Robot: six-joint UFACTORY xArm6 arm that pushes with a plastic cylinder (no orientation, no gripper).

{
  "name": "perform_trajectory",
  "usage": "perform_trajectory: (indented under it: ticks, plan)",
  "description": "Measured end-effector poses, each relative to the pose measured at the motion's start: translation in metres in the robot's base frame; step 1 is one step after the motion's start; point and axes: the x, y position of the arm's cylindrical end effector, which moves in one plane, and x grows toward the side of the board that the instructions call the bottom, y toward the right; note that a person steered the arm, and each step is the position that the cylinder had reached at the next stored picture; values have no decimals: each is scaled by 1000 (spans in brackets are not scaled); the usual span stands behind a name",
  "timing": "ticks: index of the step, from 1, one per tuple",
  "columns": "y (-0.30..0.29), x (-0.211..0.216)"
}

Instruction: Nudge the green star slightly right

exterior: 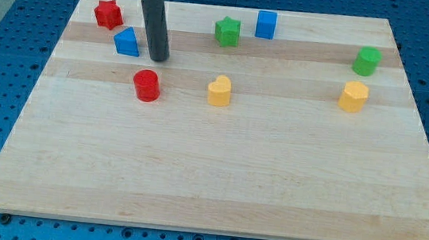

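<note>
The green star (227, 31) sits near the board's top, a little left of the blue cube (266, 24). My tip (158, 58) rests on the board well to the left of the star, just right of the blue triangular block (127, 42) and above the red cylinder (146, 85). The tip touches no block. The dark rod rises from the tip to the view's top edge.
A red star (108, 14) lies at the top left. A yellow heart-shaped block (219, 90) lies below the green star. A green block (366, 61) and a yellow block (353, 96) lie at the right. The wooden board (216, 184) is edged by blue table.
</note>
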Motion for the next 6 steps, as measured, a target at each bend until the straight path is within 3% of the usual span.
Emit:
perform_trajectory:
  ticks: [1, 2, 4, 5, 6]
  plan:
    - [-4, 48]
    - [9, 59]
    - [54, -63]
    - [35, -120]
    - [78, -130]
